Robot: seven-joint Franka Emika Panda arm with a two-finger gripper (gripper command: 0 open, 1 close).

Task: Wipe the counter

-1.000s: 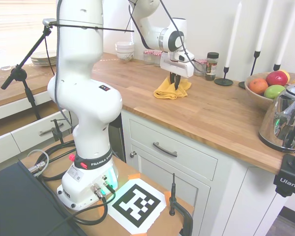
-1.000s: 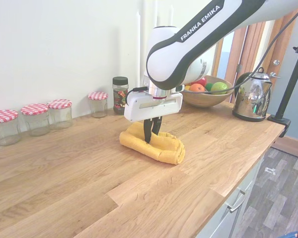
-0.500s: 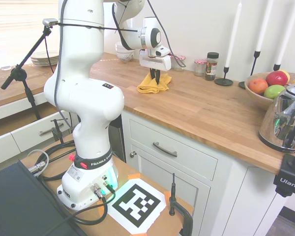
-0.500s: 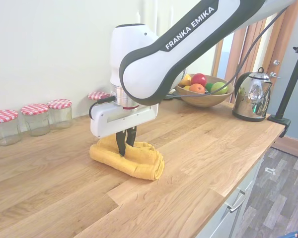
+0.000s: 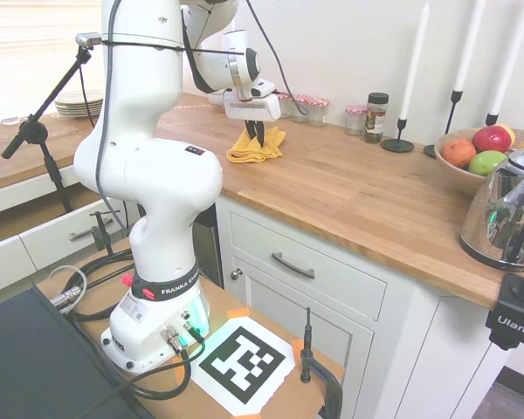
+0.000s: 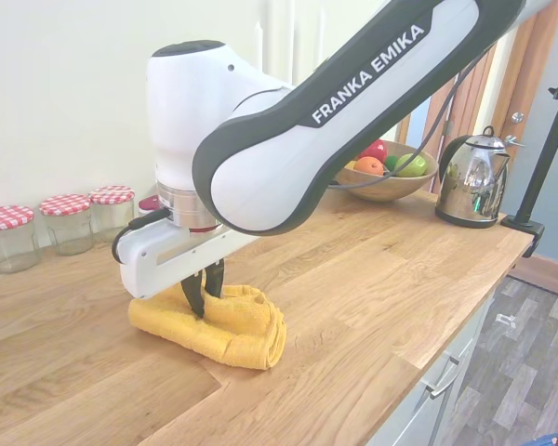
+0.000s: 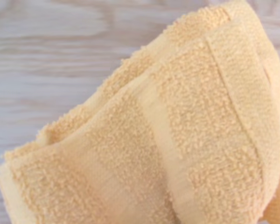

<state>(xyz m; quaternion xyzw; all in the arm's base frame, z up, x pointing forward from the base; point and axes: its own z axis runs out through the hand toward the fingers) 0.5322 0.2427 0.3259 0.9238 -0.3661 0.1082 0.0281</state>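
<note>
A folded yellow towel (image 5: 258,147) (image 6: 232,325) lies bunched on the brown wooden counter (image 5: 367,201) (image 6: 372,279). My gripper (image 5: 253,137) (image 6: 203,299) points straight down into the towel, its dark fingers pinched together on the cloth and pressing it to the wood. The wrist view is filled by the towel (image 7: 177,140), with pale counter planks (image 7: 51,60) beside it.
Several checked-lid jars (image 6: 65,223) (image 5: 307,108) and a spice jar (image 5: 377,116) line the wall. A fruit bowl (image 5: 472,157) (image 6: 381,177), a kettle (image 5: 506,214) (image 6: 472,181), candlesticks (image 5: 400,140), stacked bowls (image 5: 217,89) and plates (image 5: 77,103) also stand on the counter.
The gripper has dragged the towel along the counter, away from the fruit bowl and towards the jars' end, staying shut on it throughout.
</note>
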